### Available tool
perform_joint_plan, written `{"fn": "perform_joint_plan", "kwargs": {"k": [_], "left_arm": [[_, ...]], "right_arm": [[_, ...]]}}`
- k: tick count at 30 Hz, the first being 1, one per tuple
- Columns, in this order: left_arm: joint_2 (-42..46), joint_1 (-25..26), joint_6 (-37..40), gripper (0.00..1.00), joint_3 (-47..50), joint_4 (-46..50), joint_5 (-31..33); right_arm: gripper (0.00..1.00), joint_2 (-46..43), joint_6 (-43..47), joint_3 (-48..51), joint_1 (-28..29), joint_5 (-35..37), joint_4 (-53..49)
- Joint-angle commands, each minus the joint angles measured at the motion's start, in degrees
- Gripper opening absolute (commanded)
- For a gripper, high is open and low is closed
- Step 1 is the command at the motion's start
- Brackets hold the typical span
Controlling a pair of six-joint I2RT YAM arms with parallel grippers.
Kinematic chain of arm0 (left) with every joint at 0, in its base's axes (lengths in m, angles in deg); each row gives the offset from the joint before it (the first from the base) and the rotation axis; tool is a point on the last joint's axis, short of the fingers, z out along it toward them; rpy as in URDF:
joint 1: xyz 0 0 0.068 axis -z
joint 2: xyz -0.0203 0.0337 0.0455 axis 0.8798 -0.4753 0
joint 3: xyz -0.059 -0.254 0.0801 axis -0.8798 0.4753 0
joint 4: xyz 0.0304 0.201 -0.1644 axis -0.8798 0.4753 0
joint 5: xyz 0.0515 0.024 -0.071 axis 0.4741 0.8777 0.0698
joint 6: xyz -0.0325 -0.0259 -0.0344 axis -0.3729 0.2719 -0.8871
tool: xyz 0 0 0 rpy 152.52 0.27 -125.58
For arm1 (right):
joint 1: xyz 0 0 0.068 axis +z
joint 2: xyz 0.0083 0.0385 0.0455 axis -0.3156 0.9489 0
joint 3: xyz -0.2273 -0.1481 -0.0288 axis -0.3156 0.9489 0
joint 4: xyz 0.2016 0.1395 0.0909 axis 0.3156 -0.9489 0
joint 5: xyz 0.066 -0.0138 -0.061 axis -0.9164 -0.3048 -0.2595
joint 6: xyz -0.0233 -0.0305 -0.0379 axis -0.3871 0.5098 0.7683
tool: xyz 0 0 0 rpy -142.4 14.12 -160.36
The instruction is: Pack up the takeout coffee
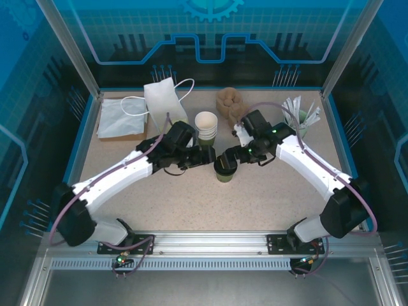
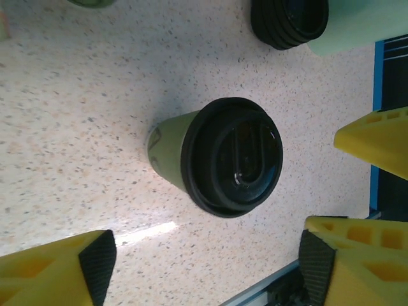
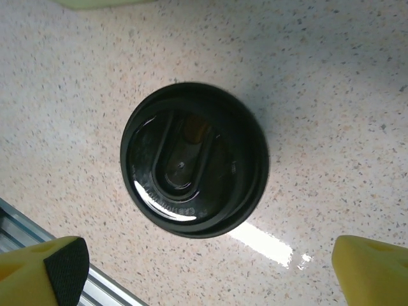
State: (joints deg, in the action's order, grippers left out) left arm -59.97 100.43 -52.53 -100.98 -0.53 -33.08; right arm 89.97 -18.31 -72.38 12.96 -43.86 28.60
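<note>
You see the takeout coffee (image 1: pixel 225 168) standing upright on the speckled worktop (image 1: pixel 191 201), roughly mid-worktop, just in front of the stack of green cups (image 1: pixel 206 125) with white insides. Its black lid (image 3: pixel 194 159) is seated on top, and the olive-green wall shows below the rim in the left wrist view.

Left gripper (image 2: pixel 207 264): spread wide, holding nothing. Its yellow fingers (image 2: pixel 57 274) sit at the bottom corners of its wrist view, with the cup ahead of them and not touching. In the top view this gripper is just left of the cup.

Right gripper (image 3: pixel 210 268): also spread wide, holding nothing. It looks almost straight down on the lid, with bare worktop between the fingers (image 3: pixel 373 268) and the cup. In the top view it is just beside the cup on the right and far side.

Your left wrist view also catches a stack of black lids (image 2: pixel 290 22) beyond the cup, touching or just beside a pale green object (image 2: pixel 350 25); you can't tell which.

At the far edge there is a white paper bag (image 1: pixel 164 101) with handles, a grey cloth (image 1: pixel 122 118) to its left, a brown crumpled wad (image 1: pixel 229 101), and a cup of white sticks (image 1: pixel 299 118) at far right.
</note>
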Motion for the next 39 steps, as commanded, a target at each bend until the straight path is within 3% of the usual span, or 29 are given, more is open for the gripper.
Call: {"fn": "perform_joint_plan", "kwargs": {"k": [1, 12, 39], "left_arm": [[6.0, 0.1, 1.8, 0.84, 4.9, 1.2, 6.0], [18.5, -2.0, 1.7, 0.94, 13.0, 2.5, 10.6], [18.8, -2.4, 3.3, 0.95, 13.0, 3.4, 11.4]], "right_arm": [[1.0, 2.1, 1.3, -3.8, 3.0, 6.3, -4.4], [1.0, 12.0, 2.9, -11.3, 8.0, 10.3, -8.1], [1.0, 21.1, 5.4, -14.5, 9.3, 10.2, -9.2]]}}
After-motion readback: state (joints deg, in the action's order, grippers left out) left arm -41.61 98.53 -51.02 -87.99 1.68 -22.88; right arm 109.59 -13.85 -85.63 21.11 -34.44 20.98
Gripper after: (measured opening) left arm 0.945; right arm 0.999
